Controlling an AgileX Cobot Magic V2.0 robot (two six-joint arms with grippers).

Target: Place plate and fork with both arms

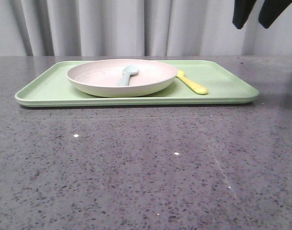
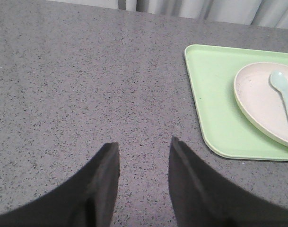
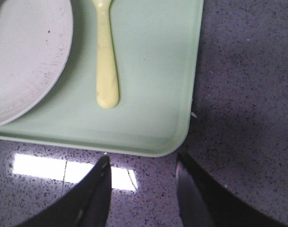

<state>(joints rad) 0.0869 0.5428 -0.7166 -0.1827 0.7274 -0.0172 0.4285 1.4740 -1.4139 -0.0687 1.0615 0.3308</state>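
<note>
Front view: right gripper raised at upper right, above the table, only two dark fingertips in frame; fingers apart, nothing between them. Left gripper out of frame. Light-green tray flat on table. Plate seated on tray, left of centre. Pale blue-green spoon lying inside plate. Fork flat on tray, just beside plate on its right, one end hidden behind the plate rim.

Left wrist view: left gripper above bare table, fingers apart, empty. Tray corner well apart from fingers. Plate on tray, partly cut by frame edge. Spoon resting in plate.

Right wrist view: right gripper above table, just outside tray corner; fingers apart, empty. Fork flat on tray, rounded handle end pointing toward gripper, tines cut off by frame edge. Plate just beside fork; contact between the two not determinable.
</note>
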